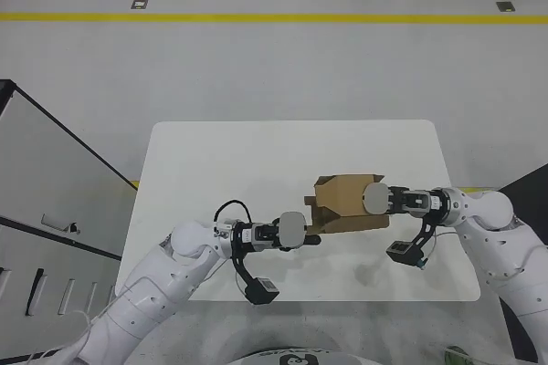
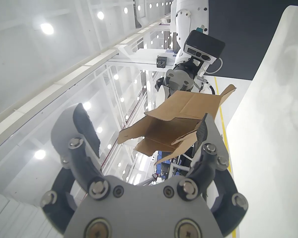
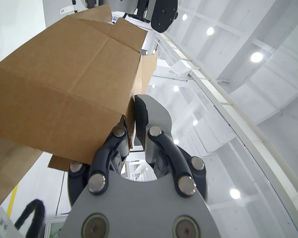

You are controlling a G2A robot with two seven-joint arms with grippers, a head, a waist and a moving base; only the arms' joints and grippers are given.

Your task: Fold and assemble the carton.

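A brown cardboard carton point(image 1: 347, 205) is held up above the white table point(image 1: 256, 164), half unfolded, with its end flaps loose. My right gripper point(image 1: 378, 197) is at the carton's right end. In the right wrist view, this gripper point(image 3: 130, 120) is shut on a wall of the carton point(image 3: 59, 92), with one finger hidden behind the cardboard. My left gripper point(image 1: 299, 233) is at the carton's left end. In the left wrist view, it point(image 2: 144, 130) is open and faces the carton's point(image 2: 178, 122) open end. One of its fingertips point(image 2: 203, 130) is against a flap's edge.
A grey cabinet point(image 1: 36, 182) stands left of the table. The table's far half and front strip are bare. A yellow line point(image 1: 274, 16) runs across the floor at the back.
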